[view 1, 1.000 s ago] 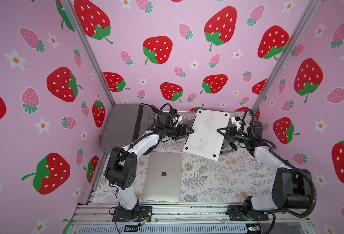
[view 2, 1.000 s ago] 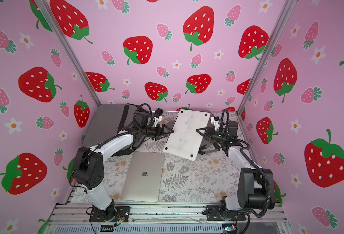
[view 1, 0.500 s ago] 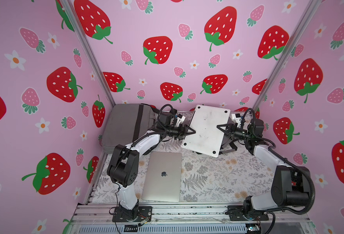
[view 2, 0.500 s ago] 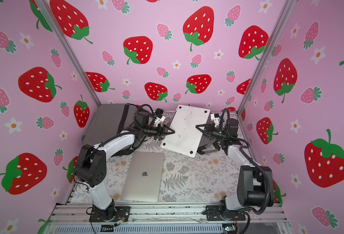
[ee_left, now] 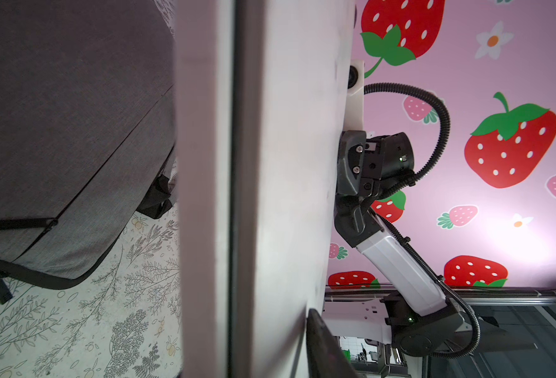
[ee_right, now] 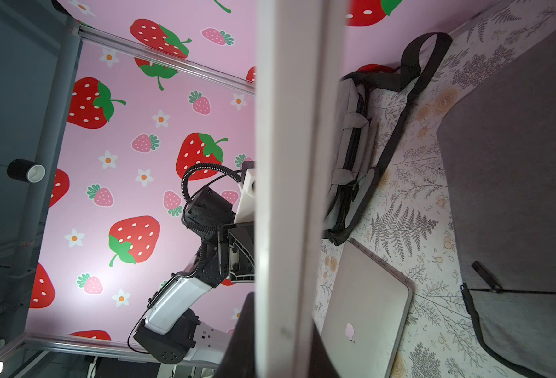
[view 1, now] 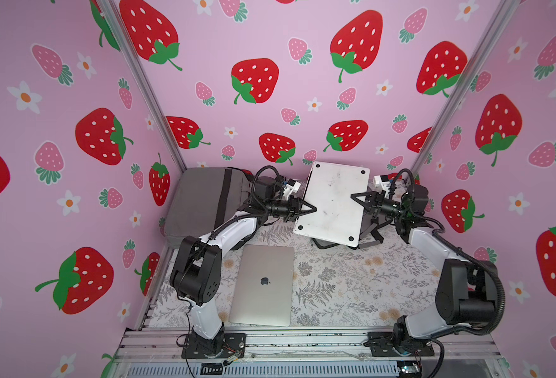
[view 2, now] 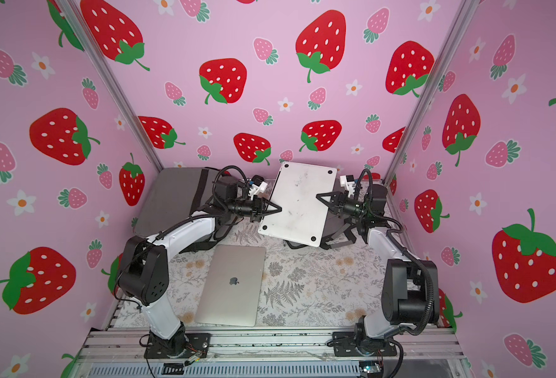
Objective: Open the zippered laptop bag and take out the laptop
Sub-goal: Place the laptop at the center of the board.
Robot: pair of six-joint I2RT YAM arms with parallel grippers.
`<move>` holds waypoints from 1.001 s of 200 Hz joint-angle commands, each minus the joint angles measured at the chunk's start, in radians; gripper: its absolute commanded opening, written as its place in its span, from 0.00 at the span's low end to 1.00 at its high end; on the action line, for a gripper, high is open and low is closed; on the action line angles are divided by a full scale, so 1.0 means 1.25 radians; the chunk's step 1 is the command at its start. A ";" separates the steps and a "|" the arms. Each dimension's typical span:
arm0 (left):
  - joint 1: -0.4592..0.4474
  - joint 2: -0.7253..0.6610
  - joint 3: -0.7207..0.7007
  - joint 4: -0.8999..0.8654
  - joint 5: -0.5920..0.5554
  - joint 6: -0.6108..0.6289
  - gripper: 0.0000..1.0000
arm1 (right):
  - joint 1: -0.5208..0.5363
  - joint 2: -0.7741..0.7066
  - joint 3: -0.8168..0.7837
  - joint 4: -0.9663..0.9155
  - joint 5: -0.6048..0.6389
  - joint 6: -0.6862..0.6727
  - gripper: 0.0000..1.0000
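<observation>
A white laptop [view 1: 334, 203] [view 2: 298, 203] hangs tilted in the air, underside up, at the back of the table. My right gripper [view 1: 355, 196] [view 2: 321, 196] is shut on its right edge. In the right wrist view a dark finger [ee_right: 242, 327] lies on each face of the laptop [ee_right: 286, 131]. My left gripper [view 1: 312, 209] [view 2: 278, 208] is around its left edge. In the left wrist view one finger [ee_left: 319, 340] rests against the laptop [ee_left: 286, 163] and the other is hidden. A light grey laptop bag [ee_right: 352, 157] [view 1: 370, 229] with black straps lies beneath, mostly hidden.
A silver laptop [view 1: 263, 284] [view 2: 232, 284] [ee_right: 361, 307] with a logo lies flat near the table's front, left of centre. A larger dark grey bag [view 1: 204, 203] [view 2: 172, 199] [ee_left: 57, 131] [ee_right: 515, 163] fills the back left corner. Pink walls enclose three sides.
The white laptop has risen a little and shifted toward the back wall. The left gripper's jaws have narrowed around its left edge. The right gripper has kept its hold.
</observation>
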 commanded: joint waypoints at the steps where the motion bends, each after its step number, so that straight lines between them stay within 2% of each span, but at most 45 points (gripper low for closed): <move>1: -0.014 -0.043 0.008 0.127 0.069 -0.070 0.39 | 0.005 0.008 0.033 0.084 0.012 -0.010 0.00; 75: -0.030 -0.040 0.039 0.124 0.074 -0.095 0.36 | 0.006 0.038 0.034 0.102 0.010 -0.002 0.00; 130: -0.038 -0.029 0.050 0.161 0.076 -0.141 0.38 | 0.006 0.069 0.040 0.140 0.010 0.022 0.00; 162: -0.039 -0.023 0.047 0.203 0.076 -0.172 0.35 | 0.005 0.076 0.036 0.146 0.009 0.023 0.00; 179: -0.041 -0.022 0.055 0.180 0.071 -0.159 0.34 | 0.007 0.079 0.029 0.158 0.010 0.029 0.00; 200: -0.043 -0.020 0.059 0.169 0.072 -0.154 0.27 | 0.006 0.081 0.021 0.161 0.009 0.026 0.00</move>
